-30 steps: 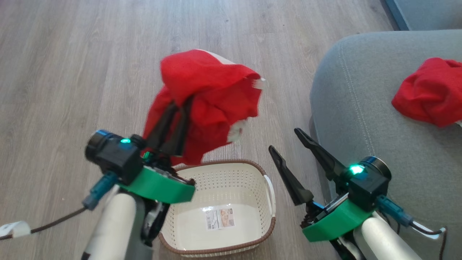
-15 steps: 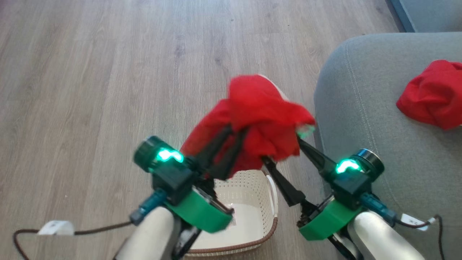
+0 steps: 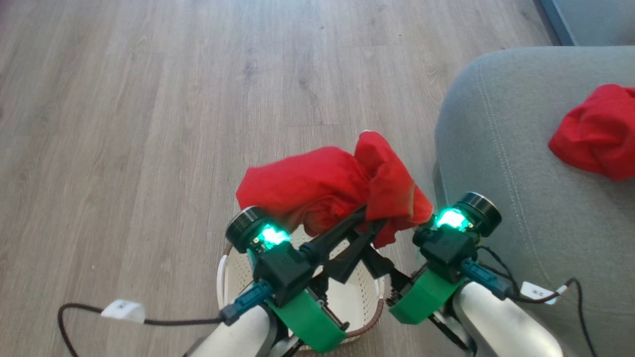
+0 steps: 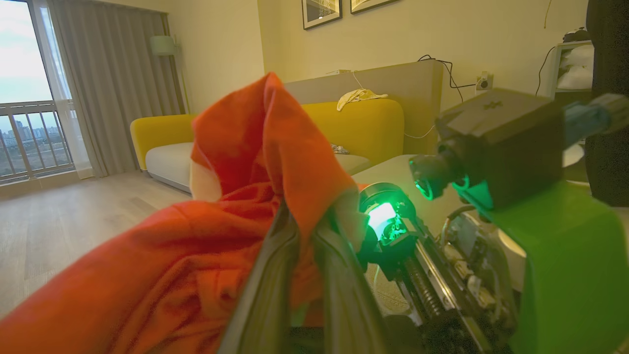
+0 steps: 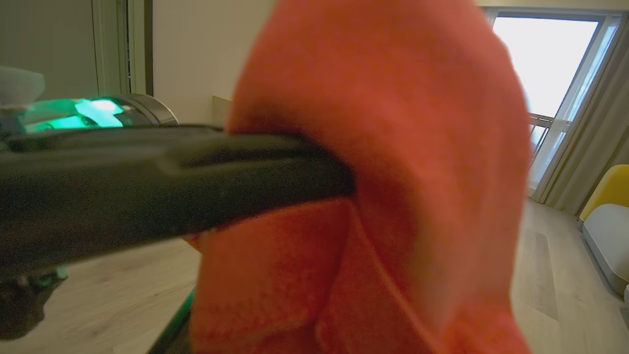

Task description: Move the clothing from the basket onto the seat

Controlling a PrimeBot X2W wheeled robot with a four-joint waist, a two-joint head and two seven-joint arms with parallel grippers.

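Clamping red garment (image 3: 317, 183) above basket (image 3: 222, 277), left hand (image 3: 374, 218) slanting toward seat (image 3: 496, 148)

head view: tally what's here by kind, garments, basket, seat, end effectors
red garments: 2 (held garment, garment on the seat)
basket: 1
seat: 1
end effectors: 2 (left end effector, right end effector)
total: 6

Even daylight, blown-out window (image 5: 540, 64), blurry wrist-view foreground.
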